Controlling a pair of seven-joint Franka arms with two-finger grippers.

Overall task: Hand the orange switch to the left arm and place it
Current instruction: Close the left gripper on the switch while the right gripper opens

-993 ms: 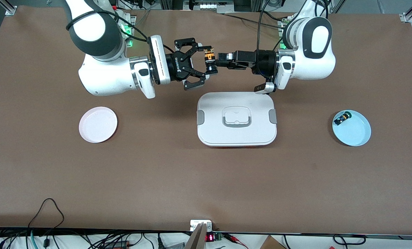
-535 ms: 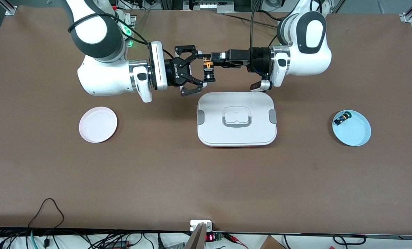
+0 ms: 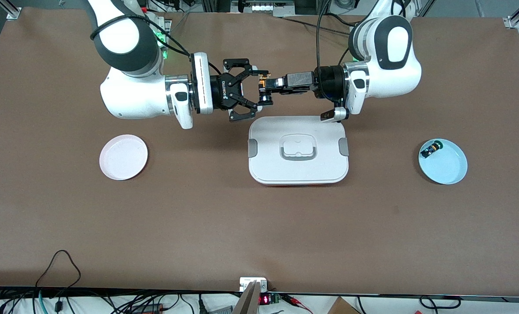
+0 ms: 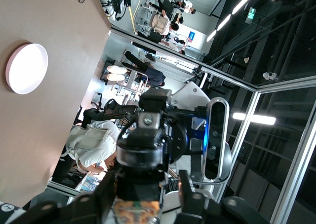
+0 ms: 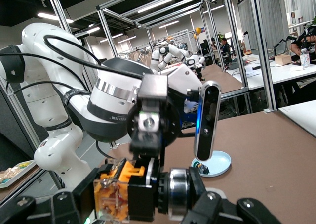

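The orange switch (image 3: 264,88) hangs in the air over the table, just past the box's edge on the robots' side. My left gripper (image 3: 271,83) is shut on its black body. My right gripper (image 3: 259,88) is open, with one finger at each end of the switch. In the right wrist view the switch (image 5: 133,189) lies between my right fingers, orange end to one side, silver-ringed cap to the other. In the left wrist view the switch (image 4: 140,184) sits low in the middle. The white box (image 3: 268,165) lies closed on the table, below and nearer the camera than both hands.
A pink plate (image 3: 123,157) lies toward the right arm's end. A blue plate (image 3: 449,172) toward the left arm's end holds a small black switch with a green tip (image 3: 431,149). Cables run along the table's edges.
Both hands have drifted together a little toward the box's edge. The left gripper still holds the switch. The right fingers stay spread around it.
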